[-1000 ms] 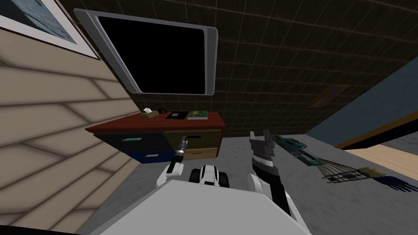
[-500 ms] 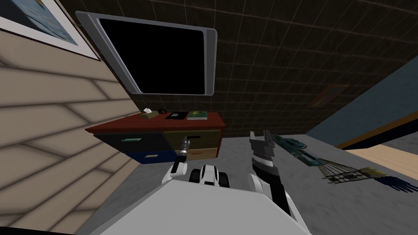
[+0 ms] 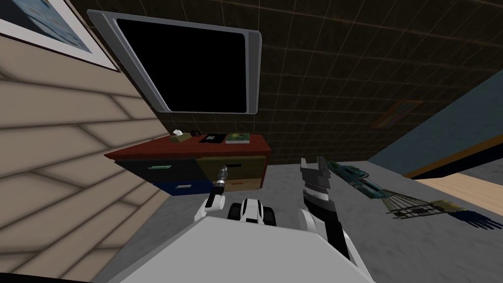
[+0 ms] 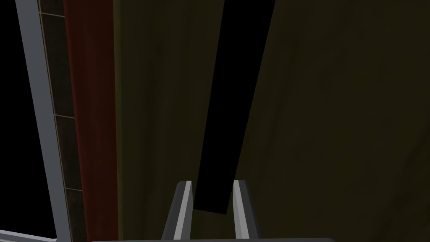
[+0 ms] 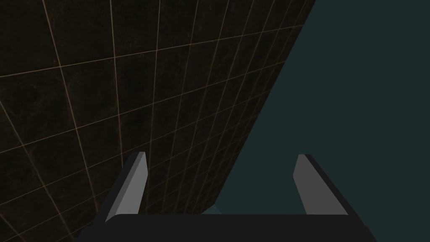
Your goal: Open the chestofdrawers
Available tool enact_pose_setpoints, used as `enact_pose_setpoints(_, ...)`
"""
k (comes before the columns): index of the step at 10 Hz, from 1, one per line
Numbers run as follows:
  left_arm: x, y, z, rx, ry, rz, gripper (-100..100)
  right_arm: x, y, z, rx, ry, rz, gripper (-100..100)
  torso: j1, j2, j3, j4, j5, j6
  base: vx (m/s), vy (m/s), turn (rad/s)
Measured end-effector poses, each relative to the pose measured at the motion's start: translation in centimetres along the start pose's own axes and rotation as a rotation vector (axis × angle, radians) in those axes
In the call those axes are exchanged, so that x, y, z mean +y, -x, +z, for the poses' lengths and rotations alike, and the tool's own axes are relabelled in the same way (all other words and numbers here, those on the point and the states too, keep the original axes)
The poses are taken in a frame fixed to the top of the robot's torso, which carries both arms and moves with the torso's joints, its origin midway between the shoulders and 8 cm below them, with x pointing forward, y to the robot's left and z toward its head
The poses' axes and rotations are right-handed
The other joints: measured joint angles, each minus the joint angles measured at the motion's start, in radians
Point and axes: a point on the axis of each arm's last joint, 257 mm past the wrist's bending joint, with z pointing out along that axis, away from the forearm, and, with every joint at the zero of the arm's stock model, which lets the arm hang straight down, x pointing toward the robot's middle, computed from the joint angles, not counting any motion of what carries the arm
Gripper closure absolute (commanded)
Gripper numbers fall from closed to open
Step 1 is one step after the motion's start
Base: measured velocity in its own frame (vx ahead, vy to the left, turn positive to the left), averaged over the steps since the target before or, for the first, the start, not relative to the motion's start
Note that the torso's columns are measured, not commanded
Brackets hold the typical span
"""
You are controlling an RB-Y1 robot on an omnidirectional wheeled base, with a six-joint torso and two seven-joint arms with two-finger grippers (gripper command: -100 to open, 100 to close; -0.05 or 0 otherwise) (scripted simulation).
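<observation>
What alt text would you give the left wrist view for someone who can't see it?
Two light grey jaws clamp the end of a long black handle on a dark olive drawer front. Beside the drawer run the chest's dark red top and a grey screen frame.

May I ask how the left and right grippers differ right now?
The left gripper is shut on the black handle of the olive drawer; the right gripper is open, holding nothing. The left gripper reaches the chest of drawers; the right gripper is raised apart from it. Both have thin light grey fingers.
</observation>
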Motion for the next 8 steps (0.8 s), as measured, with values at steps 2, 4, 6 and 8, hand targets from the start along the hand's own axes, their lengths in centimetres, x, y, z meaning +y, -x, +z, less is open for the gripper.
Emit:
enact_pose_setpoints(2,0.0,0.0,-0.3,0.001,0.005,0.000,100,0.0,0.0,0.0,0.000,0.000,0.000,0,-0.001,-0.002,-0.002,0.001,-0.001,0.000,-0.214,-0.044,0.018)
enact_pose_setpoints(4,0.4,0.1,-0.7,-0.001,0.019,0.000,100,0.0,0.0,0.0,0.000,0.000,0.000,0,0.000,-0.011,-0.007,0.001,-0.003,0.001,-0.120,-0.023,0.007)
enact_pose_setpoints(6,0.1,0.0,-0.8,0.003,0.014,0.000,100,0.0,0.0,0.0,0.000,0.000,0.000,0,-0.001,-0.004,-0.003,0.000,-0.001,0.001,-0.188,-0.031,0.013)
enact_pose_setpoints(8,0.0,-0.1,-1.1,0.006,0.012,-0.001,-100,0.0,0.0,0.0,0.000,0.000,0.000,0,0.000,-0.002,-0.002,0.001,-0.002,0.000,-0.172,-0.012,0.014)
